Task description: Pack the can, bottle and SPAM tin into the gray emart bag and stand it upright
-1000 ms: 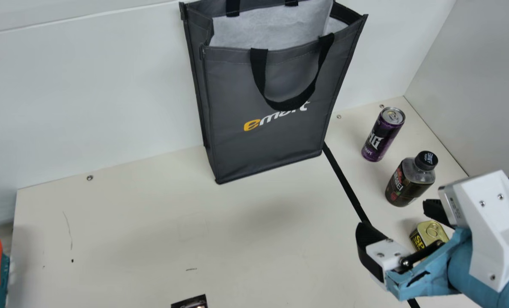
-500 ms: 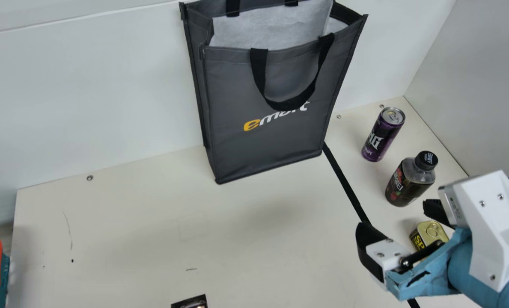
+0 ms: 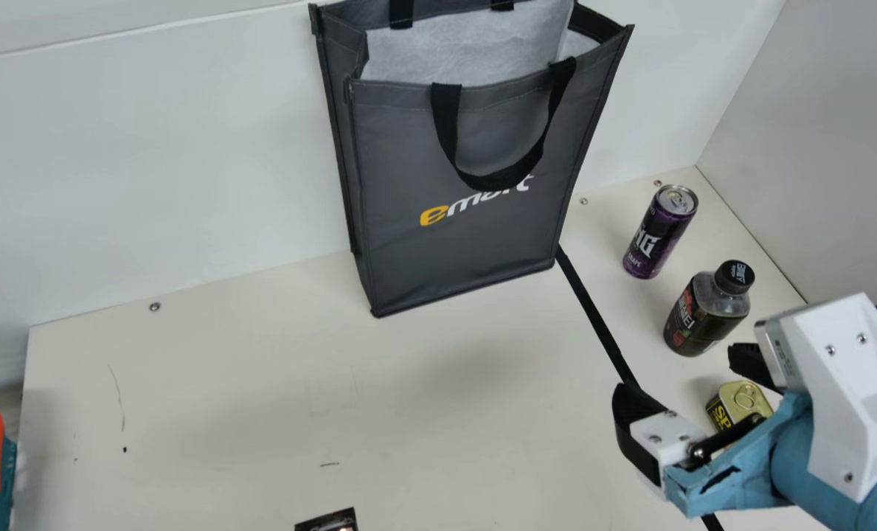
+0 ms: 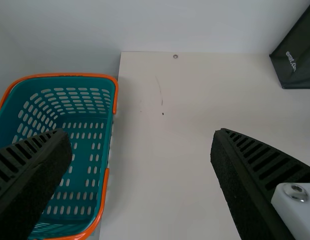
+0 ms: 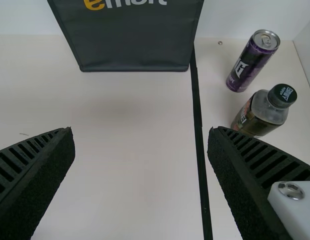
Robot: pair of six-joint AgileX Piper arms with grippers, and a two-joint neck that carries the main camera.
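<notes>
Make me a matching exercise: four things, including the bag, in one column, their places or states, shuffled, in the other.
1. Slim purple metal can
2. Dark plastic bottle with black cap
3. Flat gold-and-black SPAM tin
4. Gray fabric emart bag

A. Partly hidden by the right gripper in the main view
B. Standing, mouth open
C. Beyond the bottle, farthest from the tin
D. Between can and tin

Pairs: 1-C, 2-D, 3-A, 4-B

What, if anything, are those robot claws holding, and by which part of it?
Nothing is held: the left gripper and the right gripper are both open, with nothing between their fingers. The can, bottle and SPAM tin sit on the table.
</notes>
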